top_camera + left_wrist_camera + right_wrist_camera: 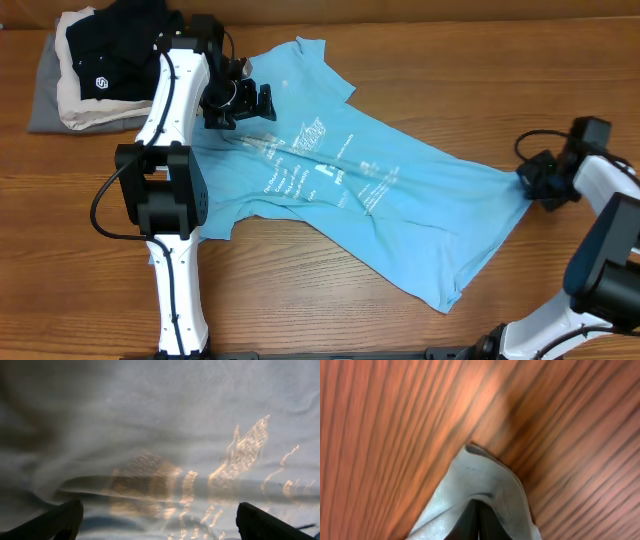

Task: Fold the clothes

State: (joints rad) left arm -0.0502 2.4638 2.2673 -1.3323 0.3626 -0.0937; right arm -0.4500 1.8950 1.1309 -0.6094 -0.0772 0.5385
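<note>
T-shirt (pixel 370 190) lies spread diagonally on the table (pixel 430 60), print up, wrinkled. Right jaws clamped on its hem edge at the right end. Left jaws wide apart over the fabric by the print, holding nothing. Folded garment stack (pixel 75 85) crowds the far-left corner. Bare wood along the far-right and near-middle edges.

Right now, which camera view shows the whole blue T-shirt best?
The overhead view: nearly the whole blue T-shirt shows, spread out. The left wrist view gives only a close patch with blurred lettering. The right wrist view gives only one corner, pinched in the right tool.
</note>
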